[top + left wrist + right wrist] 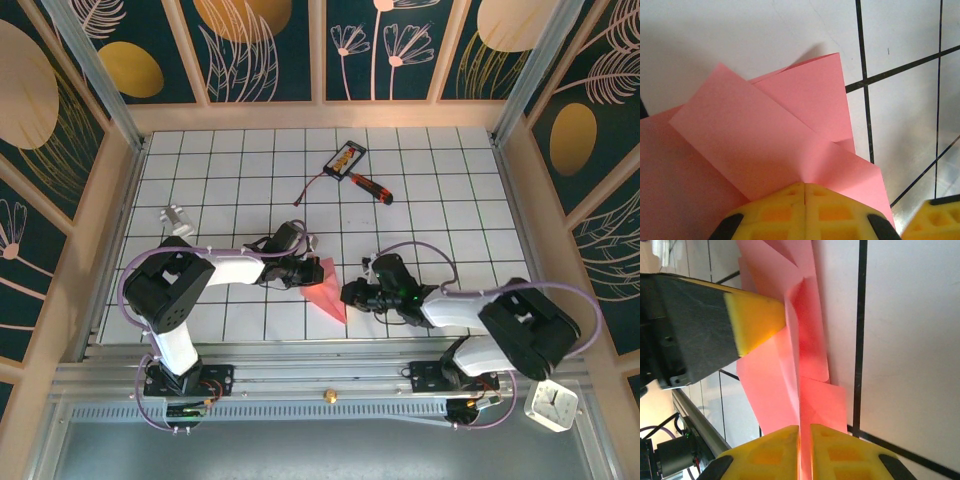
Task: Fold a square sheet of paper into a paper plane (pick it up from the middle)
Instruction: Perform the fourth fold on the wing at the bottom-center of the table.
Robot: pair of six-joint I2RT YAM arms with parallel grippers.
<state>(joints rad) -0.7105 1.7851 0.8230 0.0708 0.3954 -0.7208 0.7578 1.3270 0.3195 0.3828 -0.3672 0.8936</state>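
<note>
L gripper [804, 186] clamped on paper plane [765, 135], R gripper open around it: light, floppy, creases easily; grip ridge right at jaws.

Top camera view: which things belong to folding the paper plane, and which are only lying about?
Job: partly folded pink paper; left gripper, closed on it, and right gripper, slightly open around it.
Lying about: red-handled screwdriver; black-and-orange card; small white object at the left; white clock near the right base.

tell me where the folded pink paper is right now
In the top view the folded pink-red paper sheet is at the front centre of the white tiled table, between the left claw and the right claw.
</note>
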